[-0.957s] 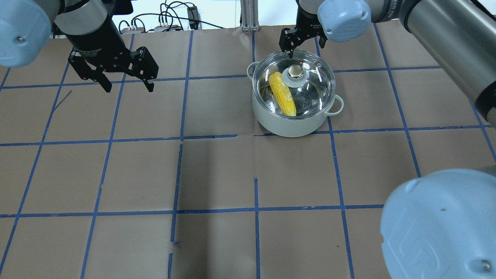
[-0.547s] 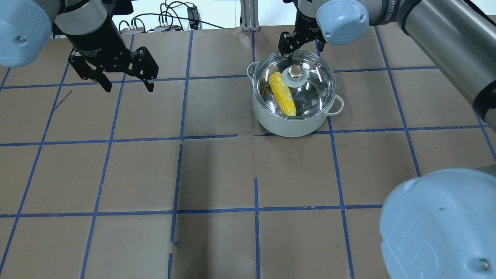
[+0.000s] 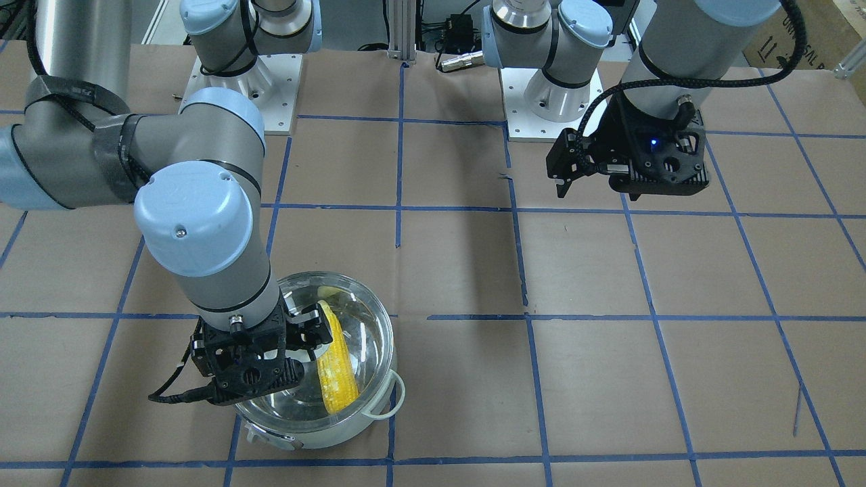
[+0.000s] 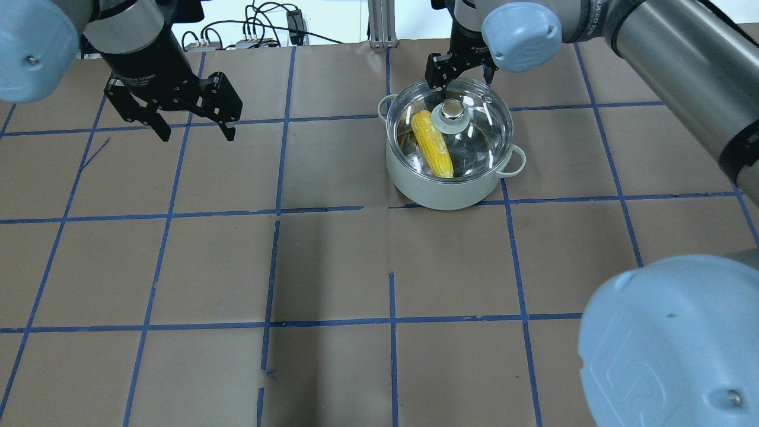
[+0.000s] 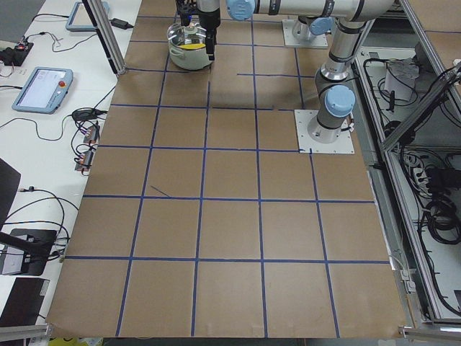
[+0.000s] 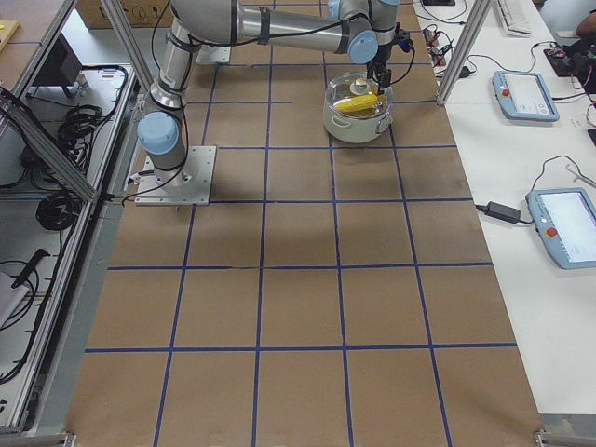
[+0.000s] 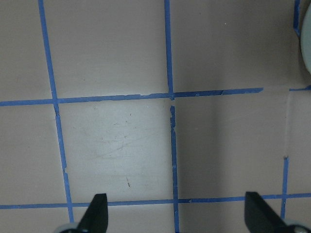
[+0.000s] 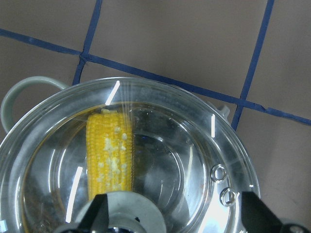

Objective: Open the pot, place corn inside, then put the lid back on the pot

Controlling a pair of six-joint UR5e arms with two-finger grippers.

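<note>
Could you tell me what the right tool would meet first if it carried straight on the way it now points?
Most likely the lid on the pot: the right tool hangs open above it, the knob showing between its fingers. Exact alignment is unclear.

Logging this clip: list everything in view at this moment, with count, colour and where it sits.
pot: one, pale green shell with steel inside, far side of the table, right of centre
corn: one, yellow, lying inside the pot under the lid
lid: one, clear glass with a cream knob, seated on the pot
table: one, brown paper with a blue tape grid
touchscreen pendants: two, grey-blue frames, on the white bench beside the table
left gripper: one, black, open, above bare table at the far left
right gripper: one, black, open, above the lid
</note>
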